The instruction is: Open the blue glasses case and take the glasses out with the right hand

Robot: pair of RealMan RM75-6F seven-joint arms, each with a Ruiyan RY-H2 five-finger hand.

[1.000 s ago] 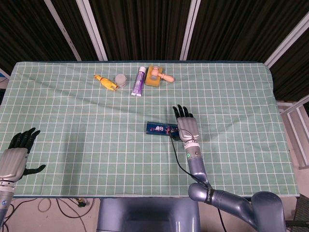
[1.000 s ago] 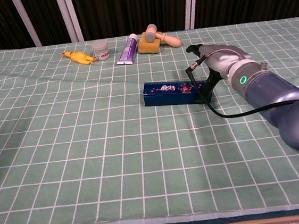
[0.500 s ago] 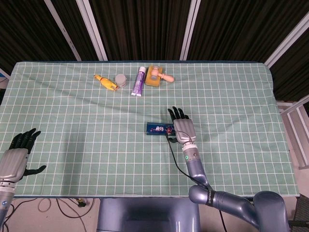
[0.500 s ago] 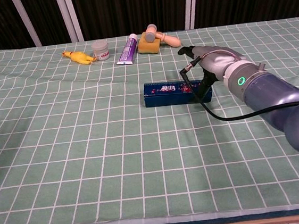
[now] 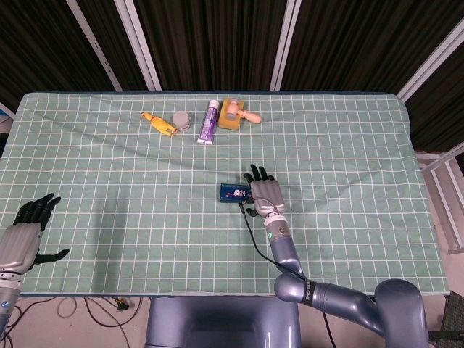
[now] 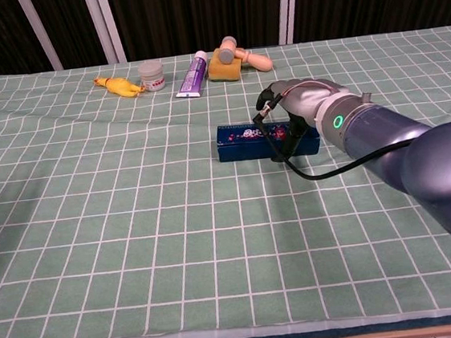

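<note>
A blue glasses case (image 5: 234,193) (image 6: 243,141) with a patterned lid lies closed on the green checked cloth near the table's middle. My right hand (image 5: 264,194) (image 6: 293,110) hovers over the case's right half, fingers spread and arched above the lid, with the thumb down at the near side. It covers that end of the case. Whether the fingertips touch the lid I cannot tell. My left hand (image 5: 27,232) stays low at the near left corner, fingers apart and empty. The glasses are not visible.
Along the far side lie a yellow rubber chicken (image 5: 159,123) (image 6: 118,85), a small grey jar (image 5: 182,119) (image 6: 151,74), a purple tube (image 5: 209,122) (image 6: 192,75) and a yellow block with a wooden mallet (image 5: 238,114) (image 6: 234,59). A black cable (image 6: 331,172) trails from the right wrist.
My right hand has slid leftward along the case, from beside its right end to above its right half. The case and the left hand have not moved.
</note>
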